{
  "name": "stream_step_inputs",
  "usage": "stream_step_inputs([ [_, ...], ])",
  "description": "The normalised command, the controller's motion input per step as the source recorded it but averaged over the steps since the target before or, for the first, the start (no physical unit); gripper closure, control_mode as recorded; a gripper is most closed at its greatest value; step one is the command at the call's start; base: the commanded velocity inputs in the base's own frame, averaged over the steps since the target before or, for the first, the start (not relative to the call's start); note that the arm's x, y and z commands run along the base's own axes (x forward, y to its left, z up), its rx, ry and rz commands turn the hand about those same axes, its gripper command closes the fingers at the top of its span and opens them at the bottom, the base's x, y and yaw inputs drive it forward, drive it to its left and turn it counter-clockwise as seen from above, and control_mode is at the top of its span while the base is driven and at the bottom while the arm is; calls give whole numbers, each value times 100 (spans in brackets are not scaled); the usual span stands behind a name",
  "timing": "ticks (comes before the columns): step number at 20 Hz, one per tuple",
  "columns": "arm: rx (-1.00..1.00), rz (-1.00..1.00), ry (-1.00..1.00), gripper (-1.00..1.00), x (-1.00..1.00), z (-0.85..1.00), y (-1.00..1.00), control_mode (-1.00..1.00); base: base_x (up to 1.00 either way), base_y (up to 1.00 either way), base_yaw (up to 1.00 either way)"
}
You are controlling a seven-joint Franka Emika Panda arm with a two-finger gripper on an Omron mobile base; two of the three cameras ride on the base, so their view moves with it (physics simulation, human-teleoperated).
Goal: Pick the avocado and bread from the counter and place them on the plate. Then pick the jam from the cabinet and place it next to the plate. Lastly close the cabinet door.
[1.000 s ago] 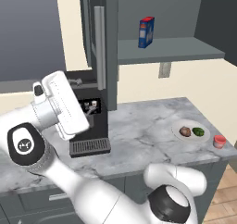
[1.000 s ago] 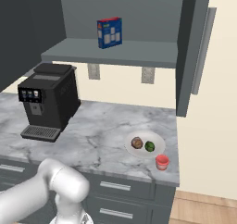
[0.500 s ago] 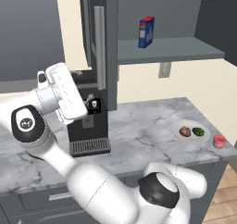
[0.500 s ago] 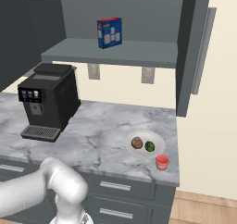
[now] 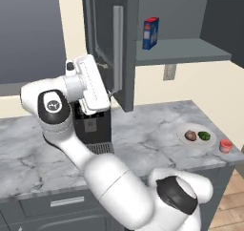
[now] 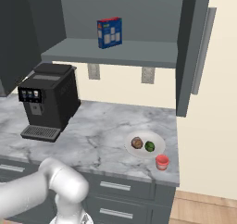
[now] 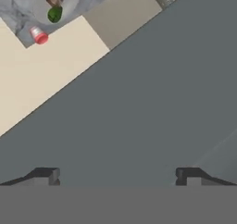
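While the avocado (image 6: pixel 149 146) and bread (image 6: pixel 136 142) lie on the plate (image 6: pixel 157 140) — jam (image 6: pixel 162 162) just beside — the end effector (image 7: pixel 118 174) is held spread against the cabinet (image 5: pixel 107 44) door.

I see dark grey on the cabinet (image 6: pixel 115 15), with a silver bar handle (image 5: pixel 117 48) on its door. The counter (image 6: pixel 97 130) is white marble with grey veins. On the pale beige plate (image 6: pixel 157 140) I make out brown bread (image 6: pixel 136 142) and a green avocado (image 6: pixel 149 146). The jam (image 6: pixel 162 162) is red, the box (image 6: pixel 109 32) blue and red, the coffee machine (image 6: pixel 48 100) black
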Motion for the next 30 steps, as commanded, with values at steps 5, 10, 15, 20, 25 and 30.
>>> stream_step_inputs([
  [5, 17, 31, 0, -100, 0, 14, -100, -100, 0, 0, 0],
  [10, 13, 44, 0, -100, 24, -3, -100, -100, 0, 0, 0],
  [15, 9, 47, 0, -100, 57, -20, -99, -100, 0, 0, 0],
  [20, 7, 45, 0, -100, 96, -32, -91, -100, 0, 0, 0],
  [25, 9, 38, 4, -100, 100, -25, -86, -100, 0, 0, 0],
  [30, 7, 34, 10, -100, 100, -24, -77, -100, 0, 0, 0],
])
